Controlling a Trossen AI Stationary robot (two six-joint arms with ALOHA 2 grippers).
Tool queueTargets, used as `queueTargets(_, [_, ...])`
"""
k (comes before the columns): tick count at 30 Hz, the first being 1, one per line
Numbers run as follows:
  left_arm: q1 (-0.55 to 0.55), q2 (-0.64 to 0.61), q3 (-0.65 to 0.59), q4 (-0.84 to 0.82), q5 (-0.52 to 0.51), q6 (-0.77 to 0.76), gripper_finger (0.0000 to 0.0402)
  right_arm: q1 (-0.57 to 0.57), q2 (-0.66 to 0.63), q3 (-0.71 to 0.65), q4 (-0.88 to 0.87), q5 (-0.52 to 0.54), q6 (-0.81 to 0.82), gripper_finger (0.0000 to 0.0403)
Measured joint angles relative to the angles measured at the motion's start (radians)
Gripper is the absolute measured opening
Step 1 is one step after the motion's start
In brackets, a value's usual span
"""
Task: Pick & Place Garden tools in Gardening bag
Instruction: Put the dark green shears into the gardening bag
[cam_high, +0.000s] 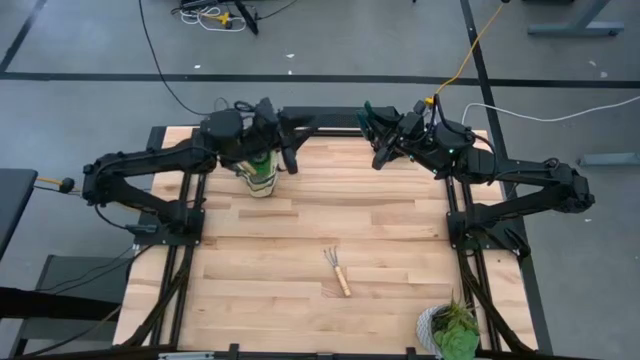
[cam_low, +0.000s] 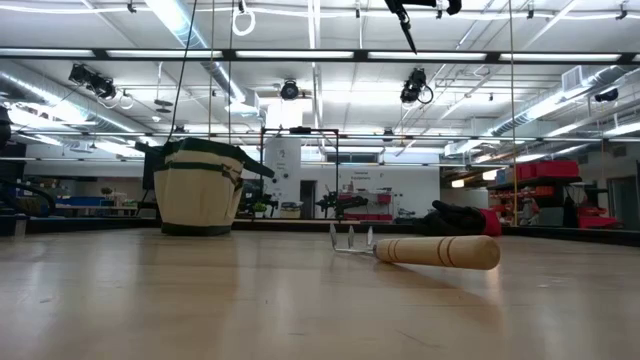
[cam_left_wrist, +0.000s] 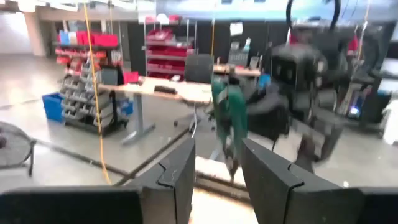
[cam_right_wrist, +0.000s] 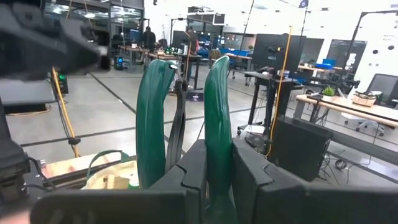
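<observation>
High view: bag (cam_high: 259, 178) upper left, under left gripper (cam_high: 287, 140); right gripper (cam_high: 374, 128) upper centre; rake (cam_high: 336, 270) lower centre.
Right wrist view: shears (cam_right_wrist: 180, 118) clamped; should be carried over bag, lowered upright, then released.
Left wrist view: fingers (cam_left_wrist: 176, 177) parted, empty.

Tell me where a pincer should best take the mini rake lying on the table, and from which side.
Probably on the wooden handle, from straight above. The mini rake lies flat on the table, alone on open wood, so nothing crowds a descent. The handle is round and thicker than the thin metal tines; fingers closing across its width, near mid-handle, should hold it level.
</observation>
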Motion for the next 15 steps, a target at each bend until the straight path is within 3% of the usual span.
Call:
queueTargets(6, [0.019, 0.056, 0.075, -0.005, 0.042, -0.002, 0.0148, 0.000, 0.000, 0.000, 0.013, 0.008, -0.004, 0.0045])
queueTargets(15, [0.018, 0.085, 0.100, -0.028, 0.059, -0.047, 0.0206, 0.000, 0.000, 0.000, 0.026, 0.017, -0.014, 0.0045])
